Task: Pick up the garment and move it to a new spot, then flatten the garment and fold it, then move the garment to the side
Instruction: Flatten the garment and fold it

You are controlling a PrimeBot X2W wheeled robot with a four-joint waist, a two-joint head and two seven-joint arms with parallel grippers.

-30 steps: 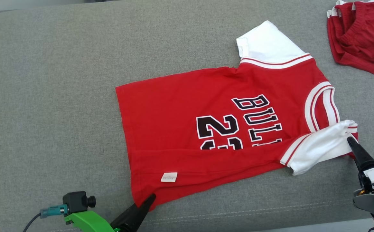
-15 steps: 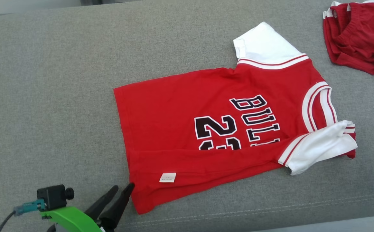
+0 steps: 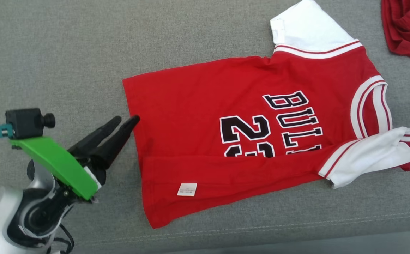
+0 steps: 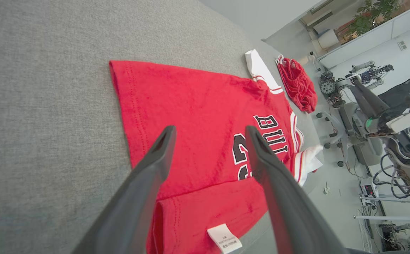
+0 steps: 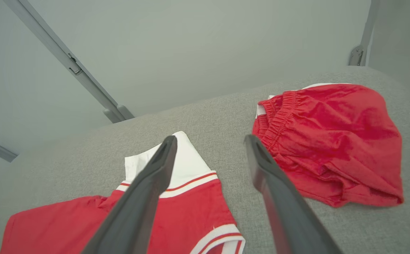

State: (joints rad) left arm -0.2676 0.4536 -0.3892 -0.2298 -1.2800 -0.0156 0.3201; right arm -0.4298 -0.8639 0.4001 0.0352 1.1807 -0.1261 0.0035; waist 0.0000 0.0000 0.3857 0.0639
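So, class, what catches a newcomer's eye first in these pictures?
A red jersey with white sleeves and black lettering lies centrally on the grey fabric surface. At lower left, the open left hand with green bracket points at its hem; crumpled red shorts lie upper right.

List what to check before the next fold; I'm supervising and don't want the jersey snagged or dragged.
1. Left gripper open: ok, fingers apart beside the jersey hem.
2. Right gripper open: ok, holding nothing.
3. Near edge folded over: ok, label faces up.
4. Near white sleeve flat: not ok, rumpled.
5. Red shorts apart from jersey: ok.
6. Left fingertip touching the hem: no, raised above it.
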